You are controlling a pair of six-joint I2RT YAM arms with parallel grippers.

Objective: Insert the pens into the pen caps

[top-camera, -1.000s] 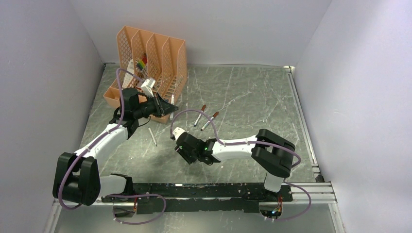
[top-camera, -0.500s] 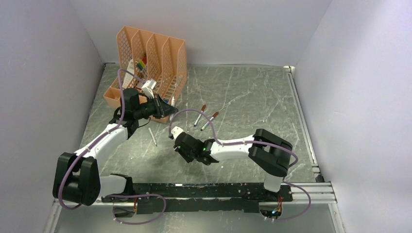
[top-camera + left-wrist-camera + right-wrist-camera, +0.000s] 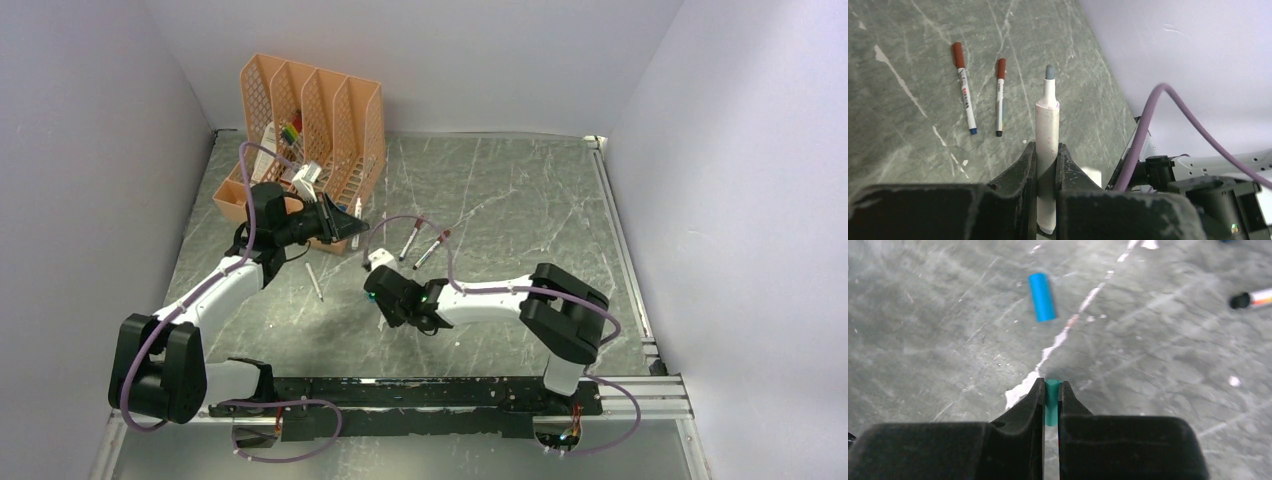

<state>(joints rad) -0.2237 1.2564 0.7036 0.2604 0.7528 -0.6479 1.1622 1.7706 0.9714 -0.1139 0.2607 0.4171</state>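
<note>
My left end effector [image 3: 1046, 150] is closed on an uncapped pen [image 3: 1047, 120], tip pointing outward, above the surface [image 3: 520, 200] toward its far-left corner. My right end effector [image 3: 1050, 386] is clamped on a teal pen cap [image 3: 1051, 407] near the surface centre. A blue cap [image 3: 1041, 296] lies just beyond it. Two red-capped pens [image 3: 963, 87] lie side by side nearby.

Orange rack [image 3: 345, 120] hems the left end effector [image 3: 351, 224]; bare tabletop [image 3: 530, 210] spreads to the right.
</note>
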